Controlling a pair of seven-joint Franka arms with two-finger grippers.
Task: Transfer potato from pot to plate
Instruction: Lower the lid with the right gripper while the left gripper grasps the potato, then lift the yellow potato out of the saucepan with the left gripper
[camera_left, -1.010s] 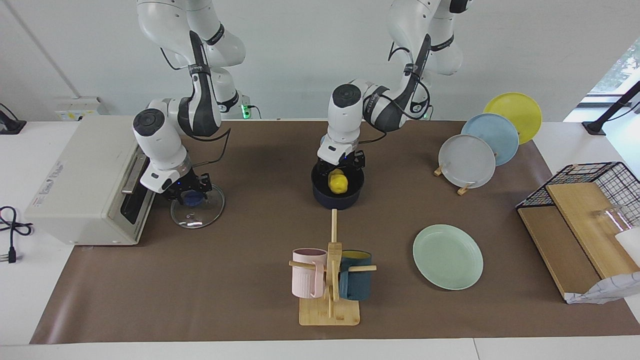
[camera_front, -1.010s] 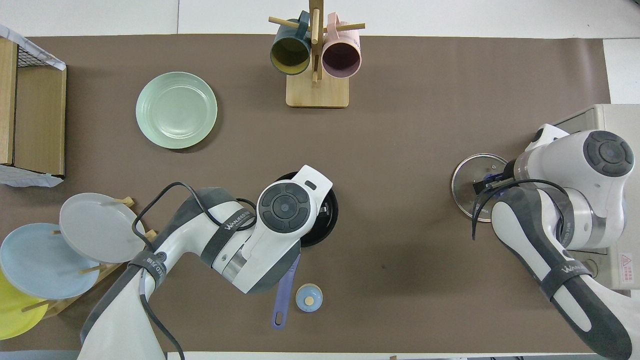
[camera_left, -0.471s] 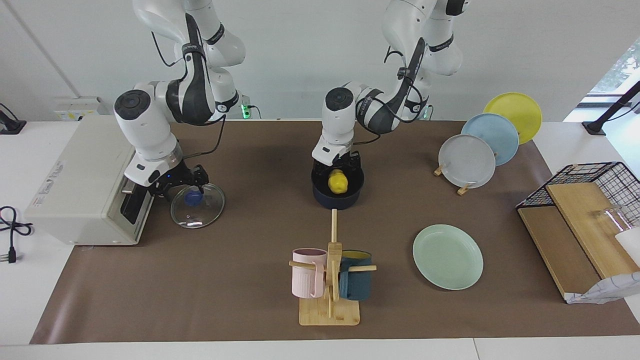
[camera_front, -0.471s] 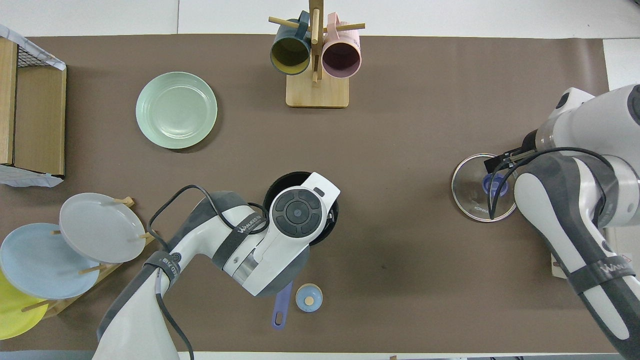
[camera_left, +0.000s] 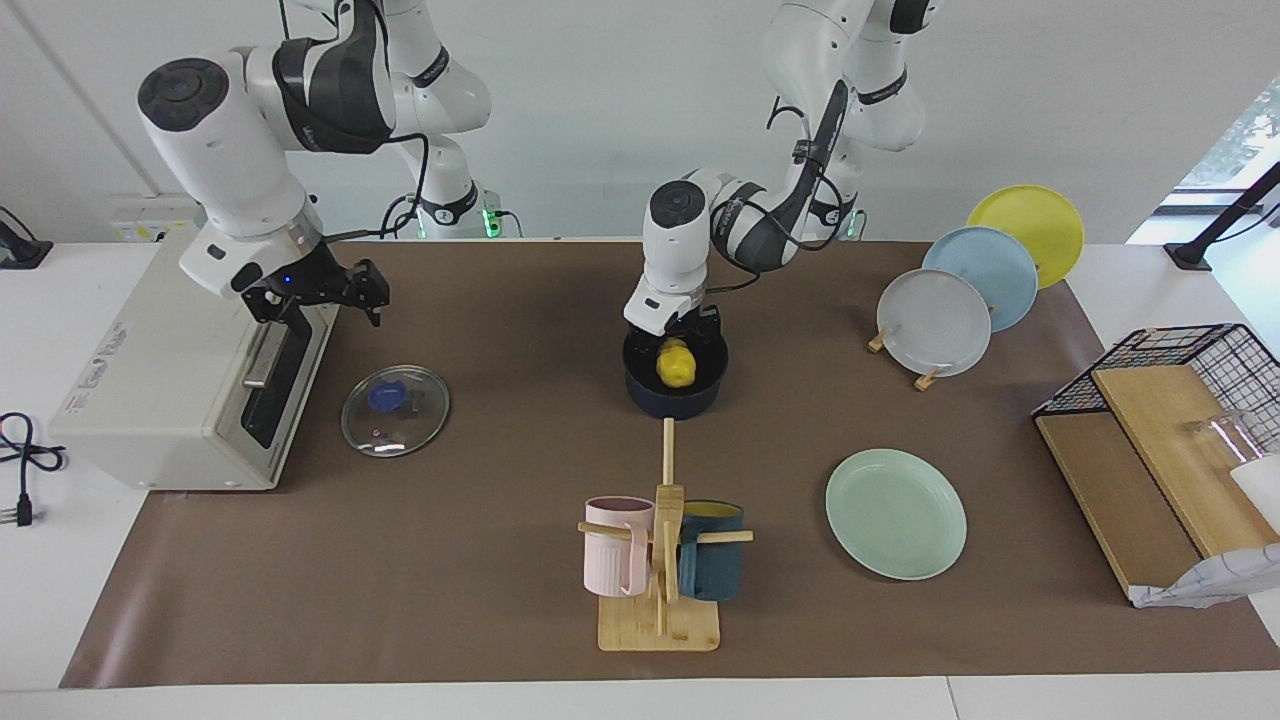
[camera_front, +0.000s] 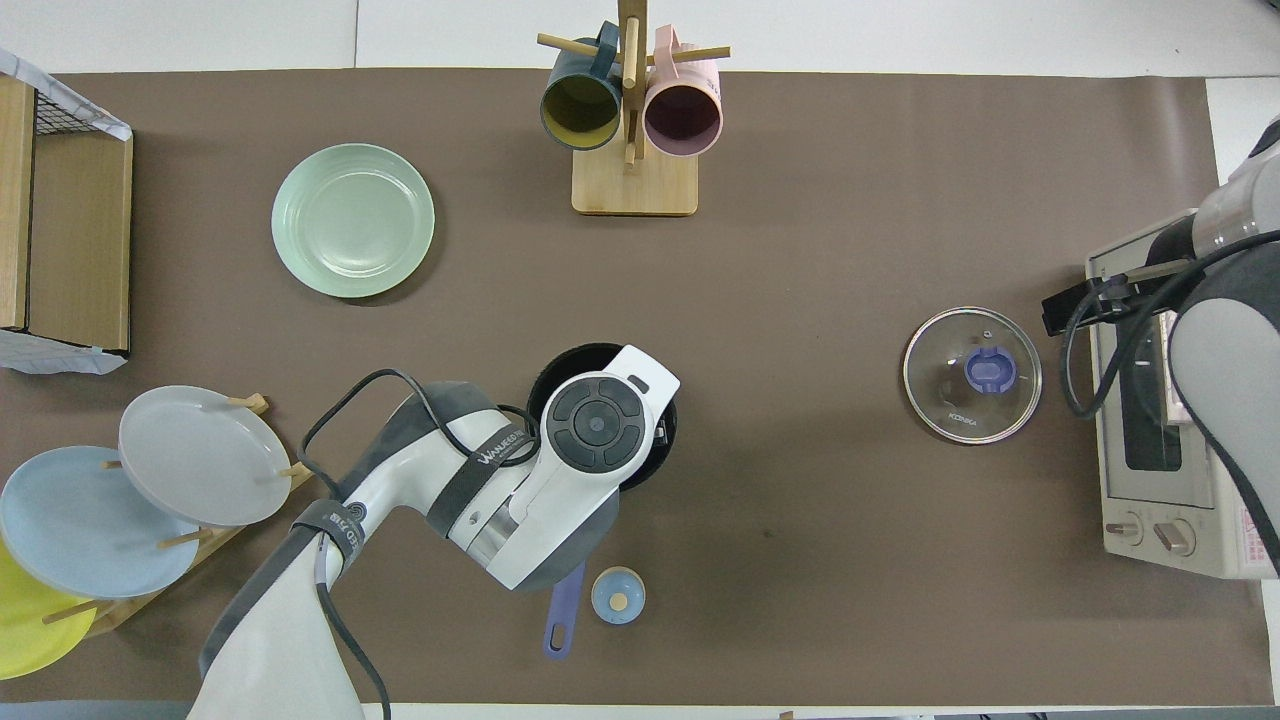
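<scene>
Potato in the pot, left end effector (camera_left: 682, 330) down over it

Nearest the robots we see the glossy yellow potato (camera_left: 675, 362) inside the navy saucepan (camera_left: 676, 395); left end effector's fingers unreadable (right end effector (camera_left: 325, 295) spread, aloft); farther off, the mint-green plate (camera_left: 896, 513) on the bench (camera_left: 480, 560).

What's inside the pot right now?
The yellow potato sits in the pot, with the left gripper lowered at it. The pot's floor under the potato is hidden.

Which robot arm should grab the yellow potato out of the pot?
The left arm, probably. Its hand is already down at the pot, right by the potato. The right hand is up in the air, over the toaster oven at the other end of the table.
</scene>
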